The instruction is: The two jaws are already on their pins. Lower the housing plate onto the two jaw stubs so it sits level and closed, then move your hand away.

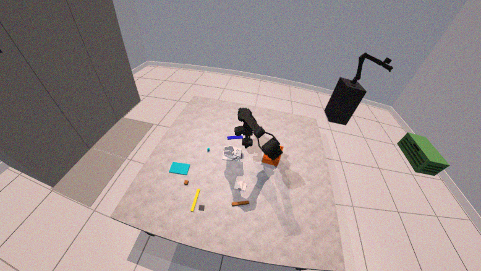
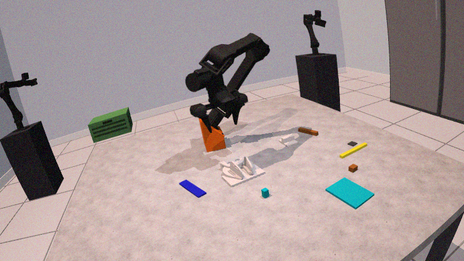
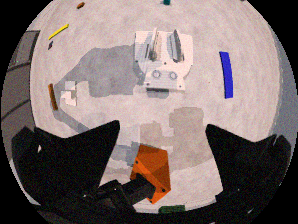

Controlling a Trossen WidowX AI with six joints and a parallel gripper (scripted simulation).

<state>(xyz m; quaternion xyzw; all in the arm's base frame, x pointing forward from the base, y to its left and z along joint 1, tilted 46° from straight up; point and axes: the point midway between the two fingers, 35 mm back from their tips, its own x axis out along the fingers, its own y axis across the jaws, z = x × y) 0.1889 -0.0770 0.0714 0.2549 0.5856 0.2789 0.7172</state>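
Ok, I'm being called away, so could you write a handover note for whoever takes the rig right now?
Gripper: open, holding nothing, raised off the white base plate.
Job's things: two upright white jaws stand on the base plate; the white crosspiece with two round marks at its arm-side end is probably the housing plate. A loose, small white stepped piece lies apart; its role is unclear.
Done: jaws in place; gripper clear of the assembly.
Left: check that the crosspiece sits level and closed; I can't confirm it.
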